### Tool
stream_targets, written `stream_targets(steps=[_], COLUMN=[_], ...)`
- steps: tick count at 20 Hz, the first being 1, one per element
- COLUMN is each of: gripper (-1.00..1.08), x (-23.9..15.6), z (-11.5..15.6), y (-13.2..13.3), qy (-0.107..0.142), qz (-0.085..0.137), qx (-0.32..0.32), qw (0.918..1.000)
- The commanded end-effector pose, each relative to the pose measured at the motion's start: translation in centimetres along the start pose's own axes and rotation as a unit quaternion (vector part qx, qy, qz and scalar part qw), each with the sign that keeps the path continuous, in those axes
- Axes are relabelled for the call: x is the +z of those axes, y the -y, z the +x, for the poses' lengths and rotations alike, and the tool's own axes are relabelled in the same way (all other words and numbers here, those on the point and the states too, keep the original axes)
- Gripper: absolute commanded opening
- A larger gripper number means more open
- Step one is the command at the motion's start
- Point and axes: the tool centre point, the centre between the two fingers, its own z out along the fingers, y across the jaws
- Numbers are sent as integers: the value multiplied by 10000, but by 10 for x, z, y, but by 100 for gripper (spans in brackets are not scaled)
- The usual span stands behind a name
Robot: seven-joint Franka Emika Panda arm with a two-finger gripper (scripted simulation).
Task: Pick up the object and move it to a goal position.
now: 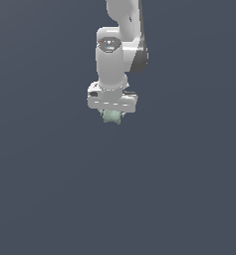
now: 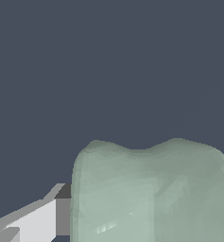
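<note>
The object (image 1: 112, 117) is a small pale mint-green lump that pokes out just below the white gripper (image 1: 112, 113) in the exterior view, narrower than the gripper's body. In the wrist view the object (image 2: 151, 194) fills the lower part of the picture, very close to the camera. One white finger (image 2: 38, 222) with a dark pad presses against its side. The other finger is hidden behind the lump. The gripper looks shut on the object. The fingers themselves are partly visible in the exterior view.
The white arm (image 1: 120, 40) reaches down from the upper middle of the exterior view. A plain dark grey-blue surface (image 1: 50, 189) lies all around, with no other object or marker showing.
</note>
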Motion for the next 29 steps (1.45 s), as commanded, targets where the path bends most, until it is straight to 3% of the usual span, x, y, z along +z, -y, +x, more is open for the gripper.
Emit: stream_targets(steps=[1, 16, 29], gripper=[-100, -100, -100], x=[-26, -163, -205], z=[-5, -29, -34], y=[4, 28, 36], qy=[-1, 2, 3], qz=[-2, -3, 0], qx=[1, -2, -3], qw=[10000, 10000, 10000])
